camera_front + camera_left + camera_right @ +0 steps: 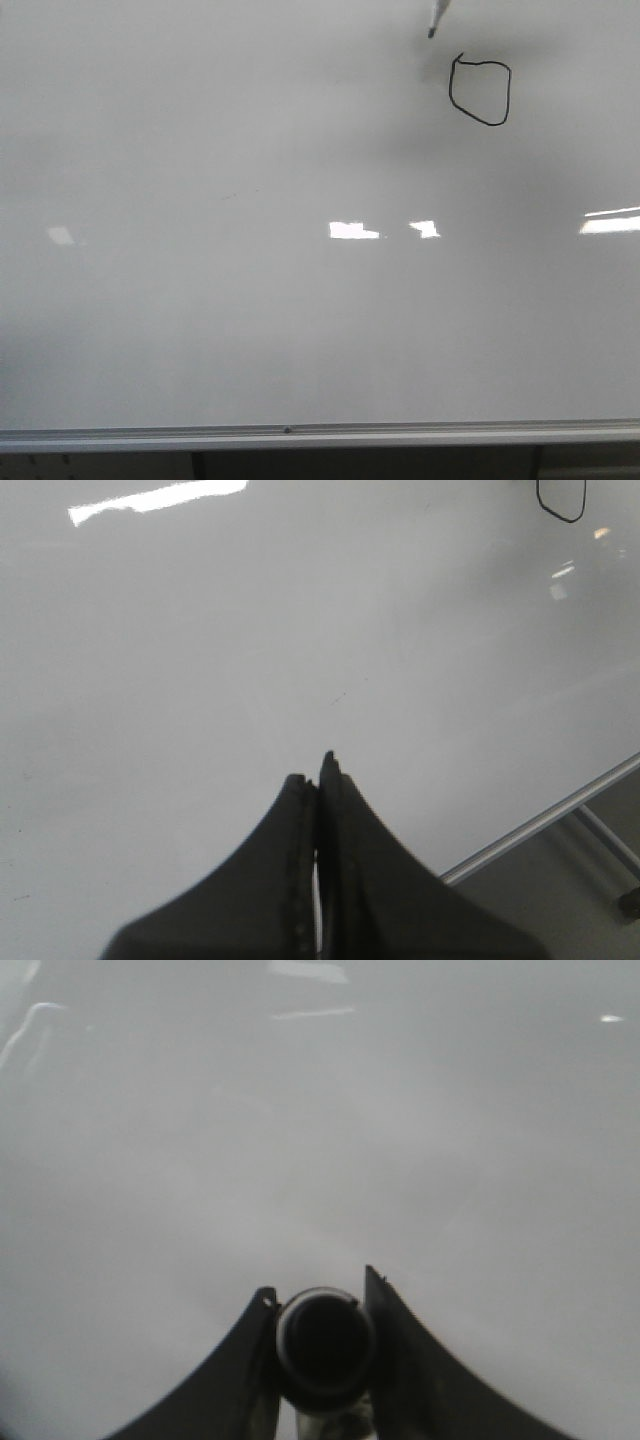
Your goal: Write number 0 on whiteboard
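The right gripper [318, 1345] clamps a marker [322, 1345] between its two dark fingers [405, 1360], the barrel seen end-on in the right wrist view. In the front view only the marker's tip [436, 18] shows at the top edge, hanging apart from the ink. Just below and to the right of that tip sits the number 0 [481, 94], a thin black squarish loop with a rounded bottom and a small tail at its upper left corner. It lies on the whiteboard [250, 320], whose silver rail [320, 436] runs along the lower edge. The left gripper [318, 780] is pressed closed on nothing, over bare board, well apart from the loop [561, 500].
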Tool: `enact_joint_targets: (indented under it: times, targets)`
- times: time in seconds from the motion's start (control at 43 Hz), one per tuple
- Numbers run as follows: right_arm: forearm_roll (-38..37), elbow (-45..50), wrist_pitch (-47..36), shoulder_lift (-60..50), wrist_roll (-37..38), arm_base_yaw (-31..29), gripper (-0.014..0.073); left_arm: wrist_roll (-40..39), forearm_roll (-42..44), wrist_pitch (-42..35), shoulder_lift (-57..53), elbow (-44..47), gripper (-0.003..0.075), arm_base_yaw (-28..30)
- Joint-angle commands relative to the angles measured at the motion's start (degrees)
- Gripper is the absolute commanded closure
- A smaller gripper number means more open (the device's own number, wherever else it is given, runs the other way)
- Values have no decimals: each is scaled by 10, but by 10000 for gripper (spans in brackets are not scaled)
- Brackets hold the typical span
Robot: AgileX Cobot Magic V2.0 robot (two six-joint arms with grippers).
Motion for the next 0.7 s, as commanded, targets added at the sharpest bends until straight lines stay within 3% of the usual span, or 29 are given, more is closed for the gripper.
enact_joint_targets:
  times: [0.0, 0.07, 0.14, 0.233, 0.396, 0.675]
  targets:
    - [33, -63, 71, -32, -2, 1, 653, -3, -12, -29, -7, -13, 739, 1]
    - [44, -89, 130, -32, -2, 1, 653, 25, -12, -8, -7, -13, 730, 0]
    - [53, -100, 179, -32, -2, 1, 653, 37, -18, 26, -7, -15, 657, 0]
    - [63, -101, 233, -32, -2, 1, 653, 47, -42, 76, -7, -24, 459, 0]
    - [104, -101, 317, -27, -15, 14, 653, 88, -111, 143, -7, -56, 19, 0]
    - [126, -100, 358, -27, -23, 105, 653, 179, -233, 238, -7, -108, 72, 0]
